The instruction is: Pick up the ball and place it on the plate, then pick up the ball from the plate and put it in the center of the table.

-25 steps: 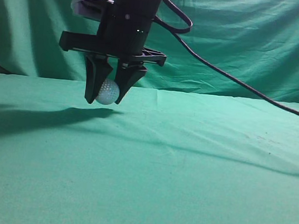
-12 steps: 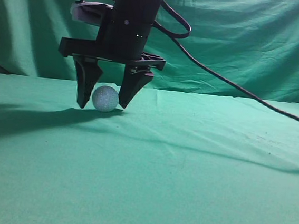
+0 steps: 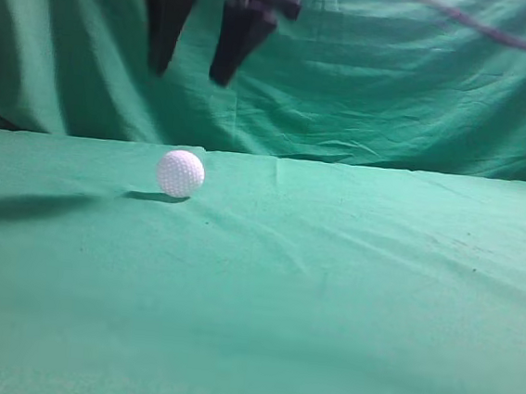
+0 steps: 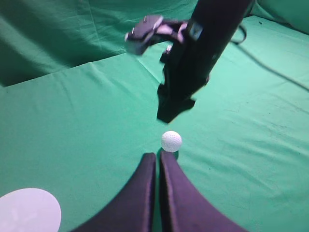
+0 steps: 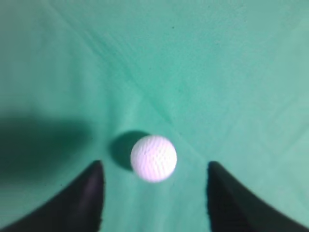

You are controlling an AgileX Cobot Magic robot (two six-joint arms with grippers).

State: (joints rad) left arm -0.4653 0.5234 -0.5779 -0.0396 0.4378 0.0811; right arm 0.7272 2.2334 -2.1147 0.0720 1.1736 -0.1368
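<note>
A wide table covered in slightly wrinkled teal-green cloth fills the scene, with shallow creases running across the surface to the right of the ball. Behind the table hangs a draped green backdrop falling in soft vertical folds.

The white dimpled ball rests on the cloth, left of the frame's middle in the exterior view, touching nothing but the table and casting a small dark shadow just to its left. Being round, the ball shows no long axis and no facing direction.

Well above the ball, the right gripper hangs with its two dark fingers spread wide and empty; the ball sits on the table beneath the gap between them. From the right wrist view the ball lies on the cloth between the two parted fingertips, apart from both.

The left gripper points toward the ball from near the camera, its fingers pressed together with only a thin slit between them, holding nothing. The tips stop well short of the ball. A white plate lies on the table well to the left of the ball in that view.
</note>
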